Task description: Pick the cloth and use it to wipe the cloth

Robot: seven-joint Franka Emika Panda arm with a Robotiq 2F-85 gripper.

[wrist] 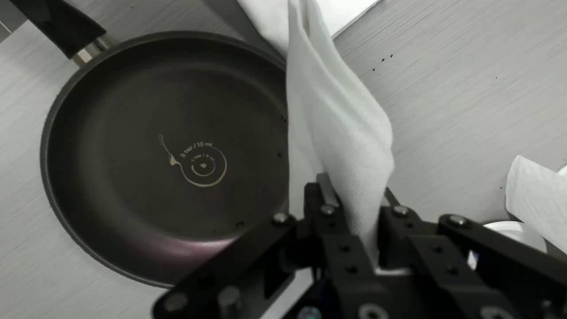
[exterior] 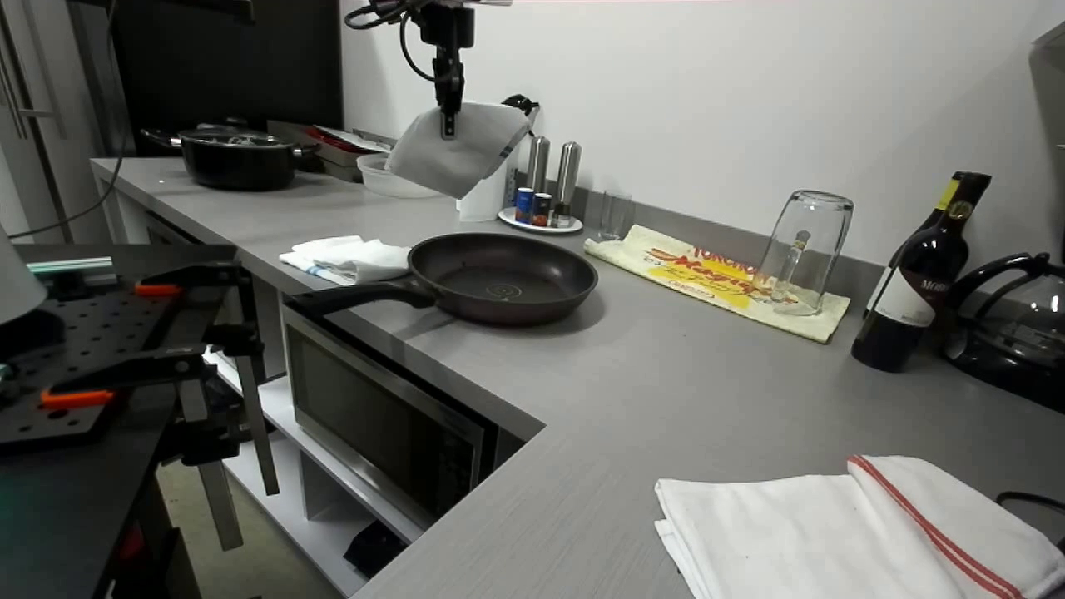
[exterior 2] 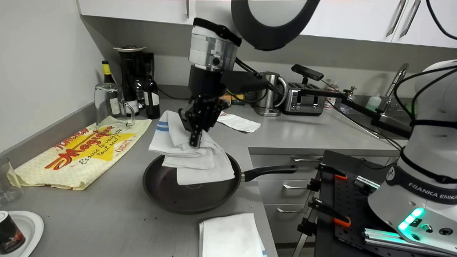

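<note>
My gripper (exterior: 449, 125) is shut on a white cloth (exterior: 478, 154) with blue stripes and holds it up off the counter. In an exterior view the gripper (exterior 2: 195, 141) and hanging cloth (exterior 2: 201, 162) overlap the dark frying pan (exterior 2: 192, 203). In the wrist view the cloth (wrist: 341, 119) passes between the fingers (wrist: 358, 190), beside the pan (wrist: 177, 110). A folded white cloth (exterior: 358, 259) with a blue stripe lies on the counter by the pan; it also shows in an exterior view (exterior 2: 232, 235). A red-striped white cloth (exterior: 807, 532) lies farther along the counter.
A yellow printed towel (exterior: 707, 274) with an upturned glass mug (exterior: 807, 249) lies along the wall. Wine bottles (exterior: 907, 291) stand in the corner. A white plate (exterior: 516, 220) holds shakers. A black pot (exterior: 241, 158) stands at the far end. Dark specks (wrist: 383, 60) dot the counter.
</note>
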